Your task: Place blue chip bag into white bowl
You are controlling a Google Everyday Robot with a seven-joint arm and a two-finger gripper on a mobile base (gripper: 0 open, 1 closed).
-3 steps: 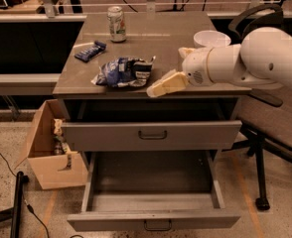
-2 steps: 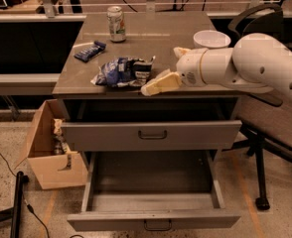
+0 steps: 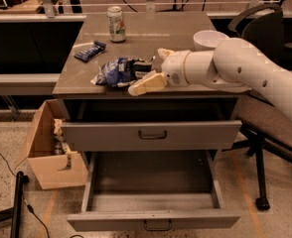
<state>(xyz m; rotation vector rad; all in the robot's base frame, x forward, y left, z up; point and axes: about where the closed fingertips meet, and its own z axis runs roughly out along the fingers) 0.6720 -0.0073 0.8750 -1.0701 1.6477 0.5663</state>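
The blue chip bag [image 3: 117, 72], crumpled shiny foil with white and dark patches, lies near the front edge of the grey table [image 3: 151, 33]. My gripper [image 3: 147, 71] reaches in from the right and is open at the bag's right end. One cream finger [image 3: 146, 84] is in front of the bag and the other [image 3: 164, 53] is behind it. The white bowl [image 3: 208, 38] stands on the table's right side, behind my arm, partly hidden by it.
A green-and-white can [image 3: 116, 24] stands at the back of the table. A flat dark blue wrapper [image 3: 90, 50] lies at the left. The bottom drawer [image 3: 153, 195] is pulled open. A cardboard box [image 3: 46, 150] sits on the floor at the left, and a chair [image 3: 265, 29] stands at the right.
My gripper has moved left along the table's front edge and now has its fingers on either side of the chip bag's right end. The bag and bowl have not moved.
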